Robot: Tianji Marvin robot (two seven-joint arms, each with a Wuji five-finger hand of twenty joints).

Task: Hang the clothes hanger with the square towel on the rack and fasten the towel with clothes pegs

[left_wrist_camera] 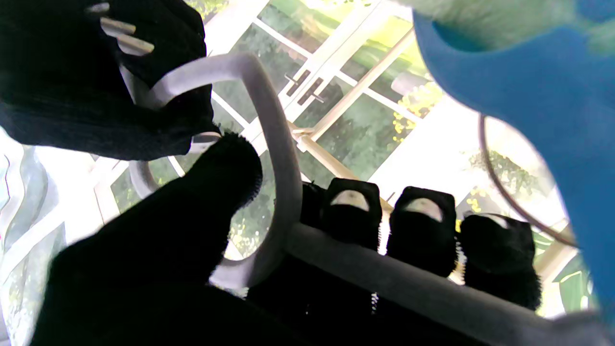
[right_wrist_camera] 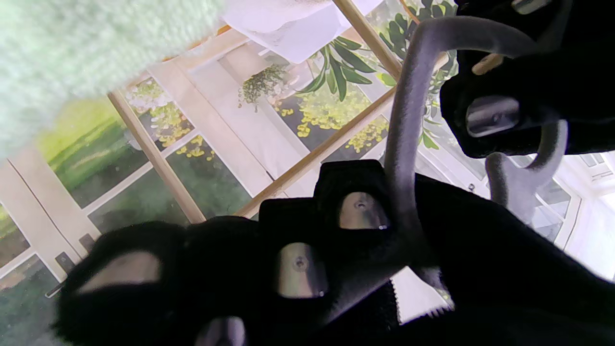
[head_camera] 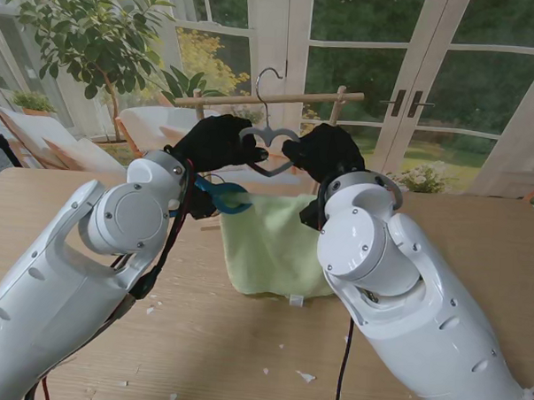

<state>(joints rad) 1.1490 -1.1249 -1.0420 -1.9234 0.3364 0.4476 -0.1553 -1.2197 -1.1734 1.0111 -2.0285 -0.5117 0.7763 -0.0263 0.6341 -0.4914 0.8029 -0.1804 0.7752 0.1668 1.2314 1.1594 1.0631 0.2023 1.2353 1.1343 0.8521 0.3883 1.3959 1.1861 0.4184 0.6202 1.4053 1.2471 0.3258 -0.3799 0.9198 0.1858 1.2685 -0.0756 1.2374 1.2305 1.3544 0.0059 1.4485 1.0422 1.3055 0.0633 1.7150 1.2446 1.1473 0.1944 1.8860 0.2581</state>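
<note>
Table [head_camera: 82, 369]: wooden top; small white scraps are scattered on it nearer to me.
Rack [head_camera: 280, 98]: a wooden bar is seen behind the hands, with an upright post at its right end.
Towel [head_camera: 270, 240]: pale green, soft and limp; it is draped from the hanger and its lower part hangs free above the table. It is judged light and likely to slide along the bar if tilted, hence the pegs.
Hanger [head_camera: 268, 140]: grey, stiff, with a matte, perhaps flocked surface and a metal hook. It is held raised above the table, hook close to the rack bar; whether it is hooked on cannot be told. Best taken at the rigid shoulders, never by the cloth.
Left hand [head_camera: 218, 141]: closed around the hanger's left shoulder, fingers [left_wrist_camera: 423, 226] wrapped over the arm.
Right hand [head_camera: 324, 153]: closed around the right shoulder, thumb opposed.
Peg [head_camera: 221, 196]: blue; seen just under the left hand, against the towel's top corner. It is judged small and springy, to be pinched at its tail.
</note>
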